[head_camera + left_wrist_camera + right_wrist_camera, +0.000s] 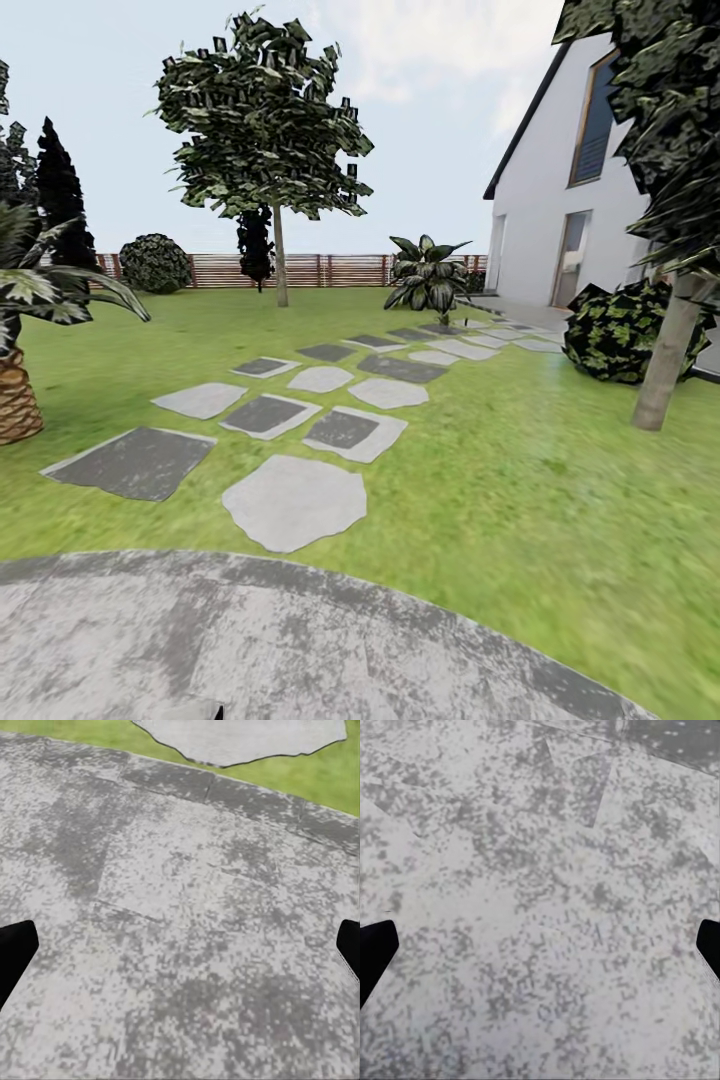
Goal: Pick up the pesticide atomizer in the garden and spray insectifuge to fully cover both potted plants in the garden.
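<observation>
The pesticide atomizer is out of view. Far along the slab path stands a rosette of pointed, pale-streaked leaves (429,274); no pot shows under it, and I cannot tell whether it is one of the potted plants. My left gripper (180,952) hangs open over the round grey patio (180,885), its dark fingertips (13,949) at the picture's two sides with nothing between them. My right gripper (540,952) is open too, above mottled grey paving (540,870), its fingertips (375,945) wide apart and empty.
Grey stone slabs (295,500) lead across the lawn (520,480) toward a white house (560,200). A palm trunk (15,395) stands at left, a tree trunk (668,350) and dark bush (620,330) at right. A tree (280,260) and slatted fence (320,270) stand behind.
</observation>
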Robot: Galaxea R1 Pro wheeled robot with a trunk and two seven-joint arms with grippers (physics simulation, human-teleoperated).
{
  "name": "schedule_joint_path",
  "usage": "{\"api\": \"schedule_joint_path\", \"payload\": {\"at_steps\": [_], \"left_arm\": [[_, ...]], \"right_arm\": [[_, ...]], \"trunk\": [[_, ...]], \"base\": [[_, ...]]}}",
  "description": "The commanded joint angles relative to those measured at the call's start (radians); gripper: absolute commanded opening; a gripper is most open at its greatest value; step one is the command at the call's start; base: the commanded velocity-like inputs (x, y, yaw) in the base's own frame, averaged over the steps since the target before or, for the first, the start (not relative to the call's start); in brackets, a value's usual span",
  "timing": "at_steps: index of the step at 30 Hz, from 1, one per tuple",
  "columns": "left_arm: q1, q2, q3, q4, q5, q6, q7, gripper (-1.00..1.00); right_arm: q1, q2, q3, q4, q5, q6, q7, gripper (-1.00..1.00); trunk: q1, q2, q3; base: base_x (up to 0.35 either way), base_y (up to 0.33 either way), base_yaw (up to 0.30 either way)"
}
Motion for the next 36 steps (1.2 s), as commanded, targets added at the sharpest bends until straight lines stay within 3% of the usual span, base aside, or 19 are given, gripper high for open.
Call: {"api": "schedule_joint_path", "payload": {"at_steps": [1, 36], "left_arm": [[-0.001, 0.0, -0.001, 0.001, 0.003, -0.003, 0.001, 1.0], [-0.001, 0.0, -0.001, 0.001, 0.003, -0.003, 0.001, 1.0]], "right_arm": [[0.0, 0.0, -0.001, -0.002, 0.0, 0.006, 0.0, 1.0], [0.0, 0.0, -0.001, 0.002, 0.0, 0.006, 0.0, 1.0]], "trunk": [[0.0, 0.0, -0.001], [0.0, 0.0, -0.001]], "base": [[0.305, 0.0, 0.0], [0.305, 0.0, 0.0]]}}
